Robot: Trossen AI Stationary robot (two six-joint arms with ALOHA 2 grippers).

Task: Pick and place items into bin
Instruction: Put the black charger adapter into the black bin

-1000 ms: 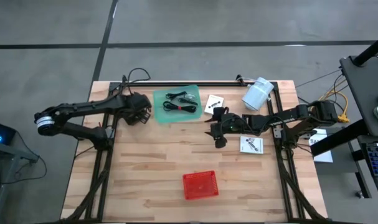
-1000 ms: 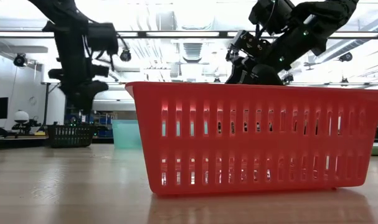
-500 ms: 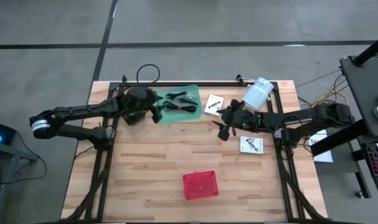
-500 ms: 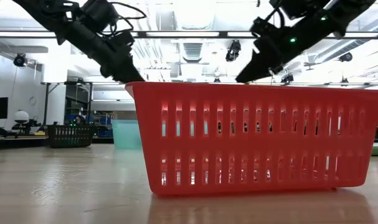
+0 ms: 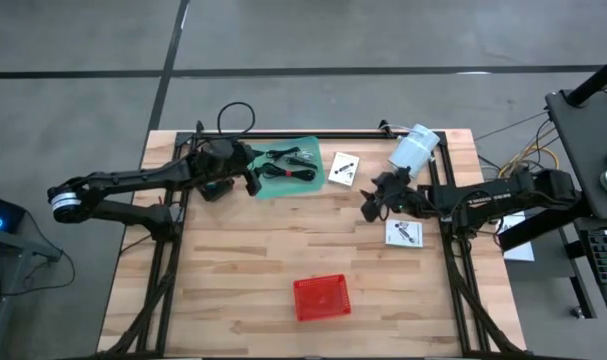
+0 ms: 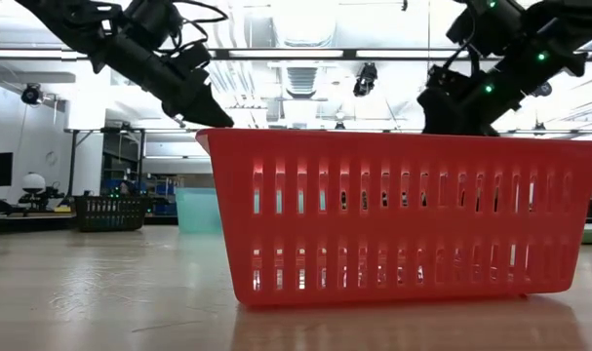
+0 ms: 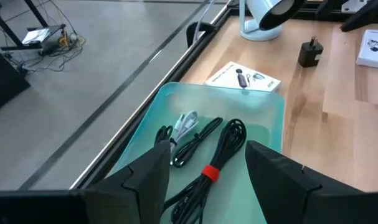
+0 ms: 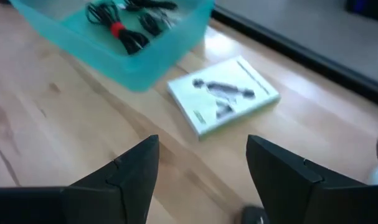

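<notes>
The left arm is reaching in from the left side, its tool hanging over the left edge of the green tray at the far side of the worktop, fingers spread apart and gripping nothing. The right arm is stretching in from the right, its tool released too, with nothing between the fingers, sitting above bare wood between two white cards. Black cables, one bundle wearing a red tie, are lying in the tray. One white card is resting just right of the tray, another near the right edge. A white cylinder is standing at the far right corner. The red bin is sitting at the near middle. Grey floor is surrounding the worktop
</notes>
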